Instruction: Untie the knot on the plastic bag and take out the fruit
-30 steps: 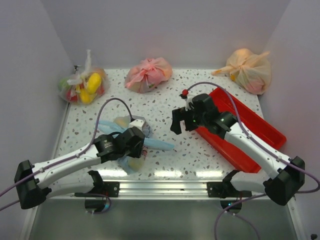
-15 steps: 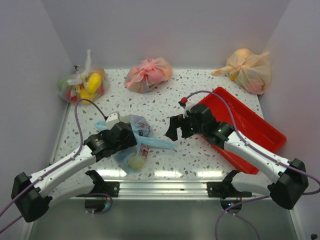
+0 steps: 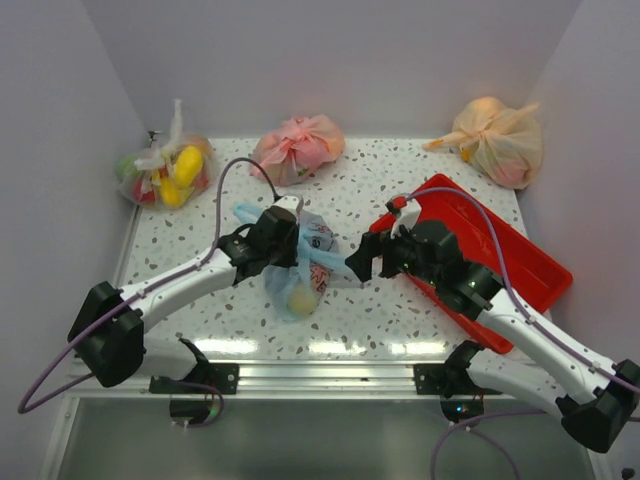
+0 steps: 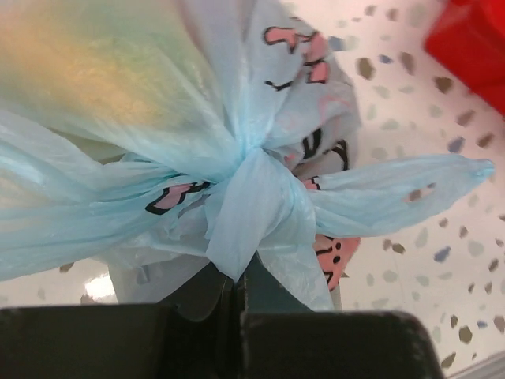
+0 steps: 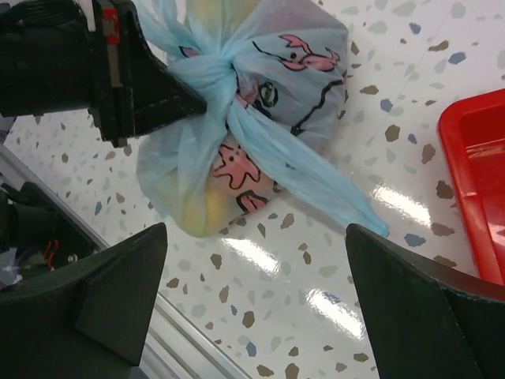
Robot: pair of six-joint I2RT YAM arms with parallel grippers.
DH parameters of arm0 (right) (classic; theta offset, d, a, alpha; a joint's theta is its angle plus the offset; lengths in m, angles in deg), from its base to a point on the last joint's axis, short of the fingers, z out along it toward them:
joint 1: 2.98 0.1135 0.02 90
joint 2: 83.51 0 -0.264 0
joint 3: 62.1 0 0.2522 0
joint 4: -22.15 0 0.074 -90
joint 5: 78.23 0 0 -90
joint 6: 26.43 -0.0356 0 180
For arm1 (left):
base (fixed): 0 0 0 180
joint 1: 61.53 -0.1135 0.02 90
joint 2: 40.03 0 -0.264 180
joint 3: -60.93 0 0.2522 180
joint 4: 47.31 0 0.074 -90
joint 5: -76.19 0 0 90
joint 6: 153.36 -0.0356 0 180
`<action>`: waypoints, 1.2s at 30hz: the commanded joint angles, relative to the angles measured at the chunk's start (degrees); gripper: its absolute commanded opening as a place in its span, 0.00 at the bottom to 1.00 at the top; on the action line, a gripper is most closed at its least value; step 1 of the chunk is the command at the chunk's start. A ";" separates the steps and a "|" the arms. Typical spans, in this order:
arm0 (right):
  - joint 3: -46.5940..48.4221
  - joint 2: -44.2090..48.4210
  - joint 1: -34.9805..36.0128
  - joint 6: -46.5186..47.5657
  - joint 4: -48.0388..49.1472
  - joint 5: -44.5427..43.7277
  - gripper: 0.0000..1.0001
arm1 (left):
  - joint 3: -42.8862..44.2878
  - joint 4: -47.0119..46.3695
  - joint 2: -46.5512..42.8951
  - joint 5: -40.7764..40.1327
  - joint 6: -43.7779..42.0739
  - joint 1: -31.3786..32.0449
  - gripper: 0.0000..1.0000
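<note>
Untying step: left gripper [image 4: 237,288] clamps the knot [image 4: 252,205]; right gripper [image 5: 256,237], wide open and empty, should grab the bag's [image 5: 292,71] loose handle [image 5: 316,181].

Left pincer [image 4: 237,278]: fingers pressed together, pinching the knot [image 4: 254,207].
Right pincer [image 5: 254,237]: fingers spread wide, holding nothing.

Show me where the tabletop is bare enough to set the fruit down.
Bare: the back strip between the pink bag and orange bag. Also the left side between the clear bag and left arm, and the red tray floor. Crowded: the centre, around the blue bag and right arm.
</note>
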 commanded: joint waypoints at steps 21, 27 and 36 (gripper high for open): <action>15.15 -26.94 2.10 16.34 5.94 11.61 0.81 | -10.44 7.93 -19.16 4.76 -4.55 5.15 0.14; 18.58 -33.73 5.00 19.85 6.30 15.66 0.76 | -10.88 7.84 -19.86 5.02 -3.32 5.15 0.15; 13.23 -37.95 6.06 19.42 11.48 8.47 0.46 | -11.14 9.41 -21.09 5.46 -2.70 4.71 0.01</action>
